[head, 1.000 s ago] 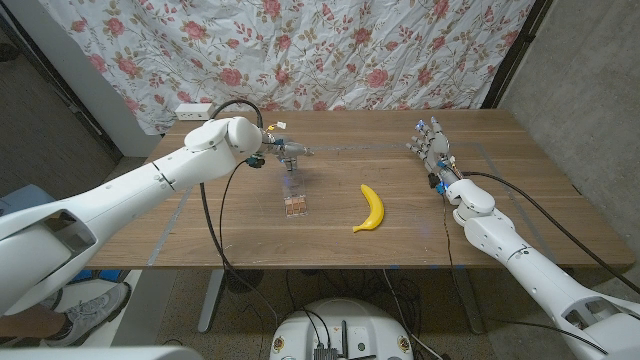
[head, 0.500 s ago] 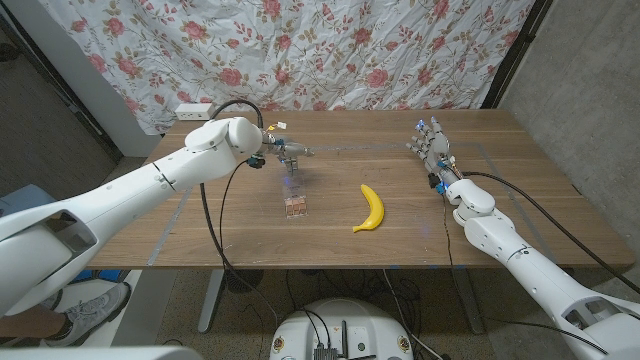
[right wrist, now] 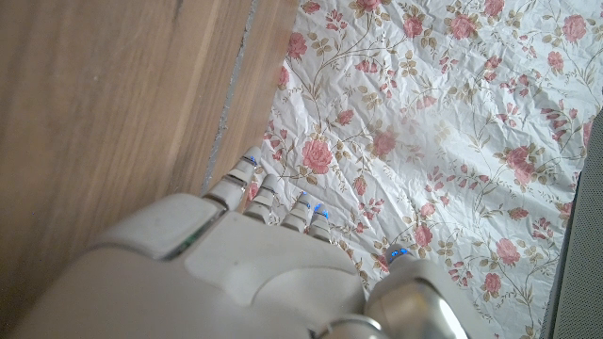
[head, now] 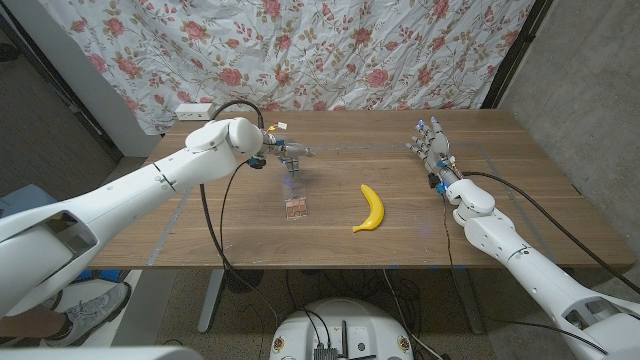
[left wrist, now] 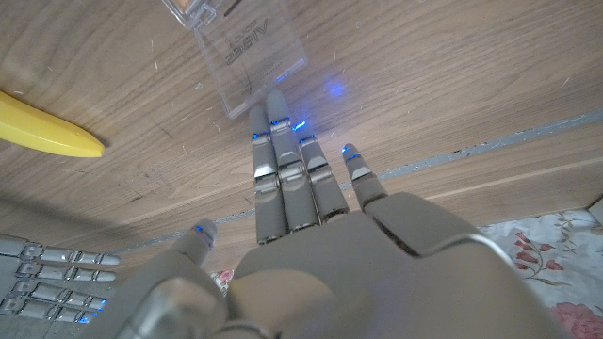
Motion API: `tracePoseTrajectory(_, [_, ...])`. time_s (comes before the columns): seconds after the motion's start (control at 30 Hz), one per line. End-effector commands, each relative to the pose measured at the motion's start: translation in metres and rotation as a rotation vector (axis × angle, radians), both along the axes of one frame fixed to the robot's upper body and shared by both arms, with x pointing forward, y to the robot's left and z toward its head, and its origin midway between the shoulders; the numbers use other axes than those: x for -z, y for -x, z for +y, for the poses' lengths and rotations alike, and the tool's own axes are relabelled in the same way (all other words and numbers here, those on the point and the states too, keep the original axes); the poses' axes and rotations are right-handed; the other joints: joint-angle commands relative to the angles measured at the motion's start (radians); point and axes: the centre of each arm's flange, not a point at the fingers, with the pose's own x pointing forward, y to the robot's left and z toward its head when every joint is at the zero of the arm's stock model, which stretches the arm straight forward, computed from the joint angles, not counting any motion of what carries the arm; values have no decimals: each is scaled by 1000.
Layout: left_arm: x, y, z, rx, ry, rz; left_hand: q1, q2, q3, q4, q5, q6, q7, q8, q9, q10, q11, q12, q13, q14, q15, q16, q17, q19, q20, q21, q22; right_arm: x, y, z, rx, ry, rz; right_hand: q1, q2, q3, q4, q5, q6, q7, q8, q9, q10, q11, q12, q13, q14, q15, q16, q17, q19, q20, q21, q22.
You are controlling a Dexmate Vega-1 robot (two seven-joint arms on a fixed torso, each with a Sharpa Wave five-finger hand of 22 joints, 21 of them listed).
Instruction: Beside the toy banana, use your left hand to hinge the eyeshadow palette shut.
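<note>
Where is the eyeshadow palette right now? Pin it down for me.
In the head view the eyeshadow palette lies left of centre on the wooden table, just left of the toy banana and just in front of the left hand.

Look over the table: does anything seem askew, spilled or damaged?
Nothing stands out. The eyeshadow palette lies open with its clear lid raised, the left hand reaching towards it. The toy banana lies intact beside it. No spill shows.

The wrist picture's edge cuts off the eyeshadow palette [left wrist: 240,42] and the toy banana [left wrist: 47,135].
</note>
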Motion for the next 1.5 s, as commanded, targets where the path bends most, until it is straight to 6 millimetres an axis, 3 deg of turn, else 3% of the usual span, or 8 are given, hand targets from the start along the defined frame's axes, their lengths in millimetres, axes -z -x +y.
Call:
tracePoseTrajectory(0.03, [0, 0, -4, 5, 10, 2, 3, 127, 12, 2, 5, 30, 9, 7, 5, 23, -2, 12, 4, 26, -2, 8, 4, 14, -6, -2, 0, 0, 0, 0, 0, 0, 0, -1, 110, -1, 8, 4, 1, -7, 5, 2, 2, -8, 5, 5, -5, -140, 4, 3, 6, -2, 4, 2])
tracePoseTrajectory(1.5, [4, -1, -2, 18, 39, 26, 5, 128, 46, 1, 4, 149, -20, 22, 11, 167, -51, 36, 8, 153, -59, 25, 9, 88, -44, 2, 0, 0, 0, 0, 0, 0, 0, -1, 110, -1, 8, 4, 2, -7, 5, 2, 2, -9, 5, 5, -5, -139, 4, 3, 6, -1, 4, 2])
